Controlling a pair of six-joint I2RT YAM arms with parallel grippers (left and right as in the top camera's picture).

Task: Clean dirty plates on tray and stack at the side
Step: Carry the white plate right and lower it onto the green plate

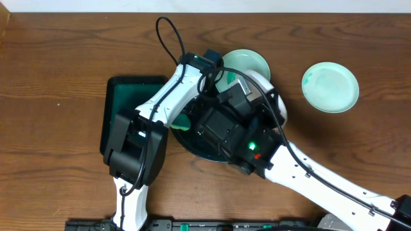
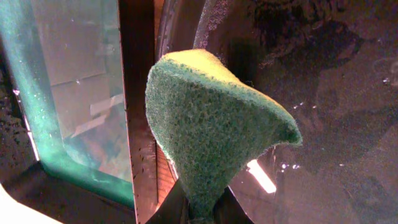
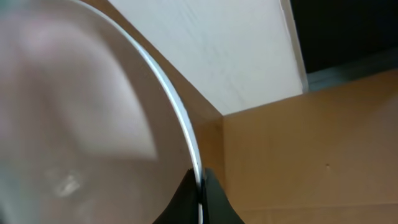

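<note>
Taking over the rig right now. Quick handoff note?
Left gripper: shut on the sponge, at the black tray's edge.
Right gripper: shut on the held plate, by its rim.
Side plate: alone on bare table, right of the tray.
Far plate: partly hidden behind the arms.
Done: one plate off the tray.
To do: wipe the held plate, stack all; no stack yet.

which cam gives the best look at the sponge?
Left wrist: the sponge fills the middle of the frame, green scrub face and yellow edge clear, pinched in the left gripper. Overhead shows only a yellow-green sliver. Right wrist: none.
</note>
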